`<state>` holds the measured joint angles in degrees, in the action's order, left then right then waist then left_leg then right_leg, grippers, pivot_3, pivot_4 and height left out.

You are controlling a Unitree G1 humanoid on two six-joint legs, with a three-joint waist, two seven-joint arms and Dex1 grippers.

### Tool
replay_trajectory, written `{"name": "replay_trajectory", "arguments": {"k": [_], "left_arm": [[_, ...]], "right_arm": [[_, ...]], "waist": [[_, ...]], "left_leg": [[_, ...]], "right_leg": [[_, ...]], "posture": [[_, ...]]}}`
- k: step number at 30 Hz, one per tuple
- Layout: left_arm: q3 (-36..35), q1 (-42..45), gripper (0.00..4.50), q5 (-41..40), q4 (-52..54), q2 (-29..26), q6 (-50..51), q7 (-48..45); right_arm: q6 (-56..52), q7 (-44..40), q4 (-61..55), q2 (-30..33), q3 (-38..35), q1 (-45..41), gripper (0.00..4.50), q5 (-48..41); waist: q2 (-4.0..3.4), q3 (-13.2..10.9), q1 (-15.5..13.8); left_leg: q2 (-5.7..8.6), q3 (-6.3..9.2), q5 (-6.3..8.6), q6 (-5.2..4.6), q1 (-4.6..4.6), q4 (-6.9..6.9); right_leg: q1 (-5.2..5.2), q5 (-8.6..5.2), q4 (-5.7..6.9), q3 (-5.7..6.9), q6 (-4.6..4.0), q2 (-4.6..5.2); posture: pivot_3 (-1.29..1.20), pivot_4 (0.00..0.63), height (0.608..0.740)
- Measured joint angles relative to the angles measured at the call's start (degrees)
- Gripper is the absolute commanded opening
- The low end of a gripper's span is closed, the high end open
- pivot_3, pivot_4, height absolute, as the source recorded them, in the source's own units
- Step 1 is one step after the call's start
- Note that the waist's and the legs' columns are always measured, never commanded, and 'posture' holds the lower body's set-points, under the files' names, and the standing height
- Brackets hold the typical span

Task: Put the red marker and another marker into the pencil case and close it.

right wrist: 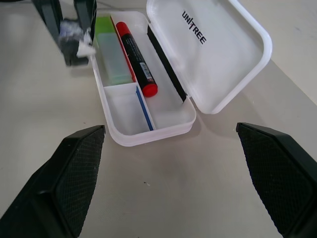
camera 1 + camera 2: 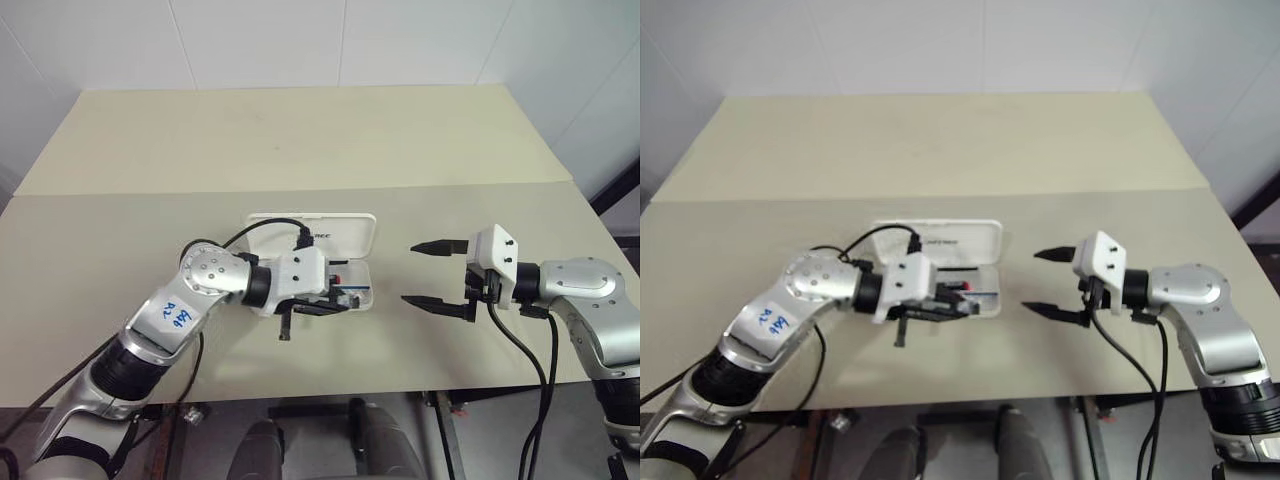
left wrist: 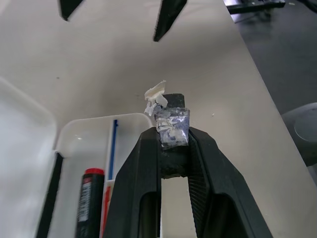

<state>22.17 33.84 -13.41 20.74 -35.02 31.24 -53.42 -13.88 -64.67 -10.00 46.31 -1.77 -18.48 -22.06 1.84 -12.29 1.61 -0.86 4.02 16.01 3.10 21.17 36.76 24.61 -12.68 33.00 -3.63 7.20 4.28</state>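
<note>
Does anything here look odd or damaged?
Yes: the left gripper has a small black block in a torn, crumpled wrapper at its fingertips. Otherwise, the white hinged pencil case lies open with the red marker and a flat green-and-clear block neatly inside.

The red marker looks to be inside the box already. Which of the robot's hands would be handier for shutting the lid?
Probably the right hand: it is open and empty, beside the pencil case, facing its raised lid. The left hand hangs over the tray, pinching a small black block.

beige table (image 2: 300, 140), white wall (image 2: 300, 40)
</note>
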Motion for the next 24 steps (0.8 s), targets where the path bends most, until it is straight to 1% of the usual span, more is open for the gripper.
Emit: {"name": "replay_trajectory", "arguments": {"k": [2,9,17,24], "left_arm": [[1.46,1.05,0.59,1.52,-0.86,1.51,0.98,1.27],[3.36,2.15,0.59,5.60,-1.03,5.01,8.04,5.63],[3.66,3.37,0.59,7.75,-1.35,5.43,10.39,6.95],[4.44,3.53,0.59,9.32,-1.58,7.13,10.54,7.64]], "right_arm": [[0.10,0.21,-0.01,0.00,-0.01,0.00,4.50,0.06],[0.30,0.74,-0.01,0.00,-0.03,0.02,4.50,0.21],[0.44,1.28,-0.01,-0.02,-0.03,0.02,4.50,0.68],[0.60,1.73,-0.01,-0.02,-0.03,0.02,4.50,1.23]], "waist": [[0.00,0.00,-0.01],[0.00,0.00,0.06],[0.00,0.00,0.03],[0.00,0.00,0.02]], "left_leg": [[0.01,0.00,0.02,-0.03,0.01,0.14],[0.03,0.00,0.03,-0.04,0.00,0.31],[0.03,0.00,0.03,-0.04,0.01,0.30],[0.03,0.00,0.03,-0.04,0.00,0.31]], "right_leg": [[-0.05,0.00,0.01,0.00,0.00,0.00],[-0.11,-0.04,0.03,-0.06,-0.13,0.00],[-0.11,-0.02,0.03,-0.07,-0.10,0.00],[-0.11,0.00,0.04,-0.07,-0.06,0.00]], "posture": [[0.00,0.150,0.740],[0.00,0.150,0.740],[0.00,0.150,0.740],[0.00,0.150,0.740]]}}
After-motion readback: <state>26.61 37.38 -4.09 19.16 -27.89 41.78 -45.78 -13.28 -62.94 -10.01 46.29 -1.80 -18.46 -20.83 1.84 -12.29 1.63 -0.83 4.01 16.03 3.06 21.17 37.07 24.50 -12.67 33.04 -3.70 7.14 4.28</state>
